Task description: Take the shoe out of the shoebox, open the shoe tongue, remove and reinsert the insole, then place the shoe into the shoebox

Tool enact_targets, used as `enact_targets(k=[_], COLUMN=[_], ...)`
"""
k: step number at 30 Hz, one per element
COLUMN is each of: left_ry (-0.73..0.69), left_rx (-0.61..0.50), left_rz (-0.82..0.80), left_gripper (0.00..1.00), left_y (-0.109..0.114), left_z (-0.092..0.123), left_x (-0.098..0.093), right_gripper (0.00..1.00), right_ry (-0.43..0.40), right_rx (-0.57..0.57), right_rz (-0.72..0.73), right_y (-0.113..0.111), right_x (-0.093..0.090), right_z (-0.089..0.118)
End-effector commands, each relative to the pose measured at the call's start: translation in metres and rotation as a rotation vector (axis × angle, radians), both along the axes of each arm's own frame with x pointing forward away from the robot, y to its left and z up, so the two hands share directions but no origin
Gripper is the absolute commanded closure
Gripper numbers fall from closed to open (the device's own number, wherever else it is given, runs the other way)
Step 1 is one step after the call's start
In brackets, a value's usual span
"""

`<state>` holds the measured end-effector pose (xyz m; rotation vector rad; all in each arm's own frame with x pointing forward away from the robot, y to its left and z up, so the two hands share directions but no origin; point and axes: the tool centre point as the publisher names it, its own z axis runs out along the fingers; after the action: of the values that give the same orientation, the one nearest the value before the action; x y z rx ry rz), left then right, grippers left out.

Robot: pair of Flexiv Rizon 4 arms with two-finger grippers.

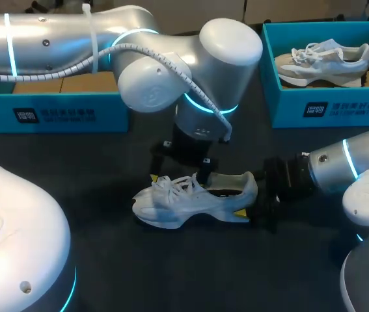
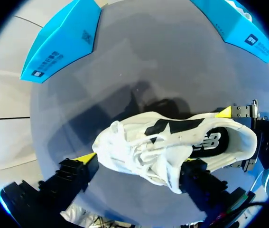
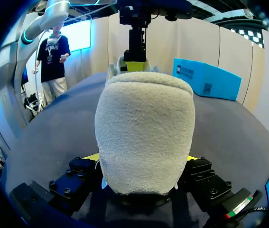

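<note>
One white shoe [image 1: 194, 198] [image 2: 148, 147] [image 3: 146, 128] stands on its sole in the middle of the dark tabletop [image 1: 171, 273], toe toward my left, outside both boxes. My right fingers [image 1: 241, 212] [image 3: 79, 172] clamp its fuzzy heel from two sides. My left fingers [image 1: 153, 177] [image 2: 84, 159] hang spread wide over the laced front, one yellow tip by the toe end and the other by the tongue. I cannot tell whether either touches. The black insole [image 2: 205, 142] shows inside the opening. At the back, the right shoebox [image 1: 288, 97] holds a second shoe [image 1: 324, 62]. The left shoebox [image 1: 54, 110] sits partly behind my left arm.
</note>
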<state>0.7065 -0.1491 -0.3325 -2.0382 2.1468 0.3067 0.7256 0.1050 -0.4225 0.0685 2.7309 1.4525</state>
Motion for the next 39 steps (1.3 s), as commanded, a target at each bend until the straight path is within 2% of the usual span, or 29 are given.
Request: enact_targets(k=[1, 6, 9, 11, 13, 21, 26, 32, 39], left_ry=[0.028, 0.052, 0.069, 0.081, 0.093, 0.124, 0.128, 0.121, 0.090], left_rx=[0.010, 0.010, -0.001, -0.007, -0.014, -0.076, -0.079, -0.046, -0.016], left_rz=[0.010, 0.025, 0.013, -0.003, -0.023, -0.105, -0.146, -0.177, -0.181], left_gripper=[0.24, 0.62, 0.72, 0.84, 1.00, 1.00, 1.00, 1.00, 1.00], left_y=[-0.004, -0.011, -0.014, -0.014, -0.014, 0.000, 0.013, 0.034, 0.055], left_z=[0.002, 0.005, 0.010, 0.013, 0.015, 0.035, 0.036, 0.020, -0.004], left_x=[-0.001, -0.002, -0.005, -0.006, -0.006, -0.008, -0.011, -0.014, -0.004], right_gripper=[1.00, 1.00, 1.00, 1.00, 1.00, 1.00, 1.00, 1.00, 1.00], right_ry=[0.000, 0.000, 0.000, 0.000, 0.000, 0.000, 0.000, 0.000, 0.000], right_rx=[-0.005, -0.005, -0.005, -0.005, -0.005, -0.005, -0.005, -0.005, -0.005], right_rz=[-0.001, -0.001, -0.001, -0.001, -0.001, -0.001, -0.001, -0.001, -0.001], right_y=[-0.001, -0.001, -0.001, -0.001, -0.001, -0.001, -0.001, -0.001, -0.001], right_x=[0.004, 0.004, 0.004, 0.004, 0.004, 0.004, 0.004, 0.004, 0.004], right_z=[-0.005, -0.005, -0.005, -0.005, -0.005, -0.005, -0.005, -0.005, -0.005])
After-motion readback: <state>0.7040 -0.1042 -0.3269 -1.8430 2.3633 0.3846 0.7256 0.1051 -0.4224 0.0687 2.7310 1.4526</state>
